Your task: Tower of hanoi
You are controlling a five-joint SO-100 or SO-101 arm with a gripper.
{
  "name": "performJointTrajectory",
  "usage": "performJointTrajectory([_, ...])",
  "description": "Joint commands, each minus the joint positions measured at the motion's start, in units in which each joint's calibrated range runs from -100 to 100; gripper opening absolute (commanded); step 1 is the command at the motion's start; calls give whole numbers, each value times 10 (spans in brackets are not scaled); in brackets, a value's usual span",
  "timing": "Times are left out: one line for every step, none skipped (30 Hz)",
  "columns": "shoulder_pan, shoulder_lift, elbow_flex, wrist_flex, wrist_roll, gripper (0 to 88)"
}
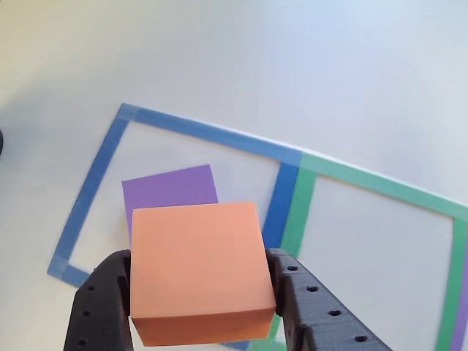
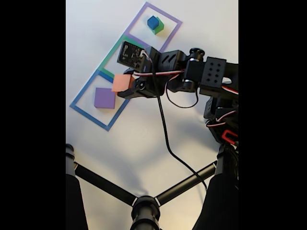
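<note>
- Layout you've got: three taped squares in a row on the white table (image 2: pixel 144 134): blue-taped square (image 1: pixel 95 179), green-taped square (image 1: pixel 380 183) in the middle, purple-taped square (image 2: pixel 165 14) at the far end.
- Purple block (image 1: pixel 172 189) lies flat inside the blue-taped square, alone on the table there.
- In the fixed view a small blue cube (image 2: pixel 152 21) sits in the purple-taped square, touching a green cube (image 2: pixel 159 27); it looks stacked on top, but the view is too small to be sure.
- The green-taped square looks bare where you can see it; the arm covers part of it in the fixed view.
- Orange block (image 1: pixel 197 267) is off the table, carried above the blue-taped square and close to the purple block.
- My read: you're mid-puzzle, not near the end. Blocks are split over two squares plus one in the air; the orange one looks headed onto the purple one, and the small pair is yet to come over.
- Gripper (image 1: pixel 201 292): jaws clamped on the orange block's left and right faces, a black finger (image 1: pixel 102 303) flush on each side. Block sits level, no visible slip or tilt.
</note>
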Motion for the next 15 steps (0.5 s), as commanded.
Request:
performJointTrajectory([-29,34,54,-184,8,110])
performJointTrajectory([-33,47,71,-223,8,111])
performJointTrajectory([-37,61,84,-256,8,111])
performJointTrajectory([-40,76,94,-289,8,111])
performJointTrajectory([-44,92,102,-320,8,111])
performJointTrajectory([-47,110,110,-351,8,111])
performJointTrajectory([-49,128,114,-379,8,111])
performJointTrajectory([-51,147,118,-411,8,111])
performJointTrajectory([-52,168,121,-439,8,111])
performJointTrajectory([-52,186,121,-461,8,111])
performJointTrajectory([-53,205,122,-489,8,111])
performJointTrajectory([-54,220,122,-507,8,111])
performJointTrajectory([-55,237,122,-528,8,112])
performJointTrajectory([-55,251,122,-545,8,112])
performJointTrajectory([-56,265,120,-557,8,112])
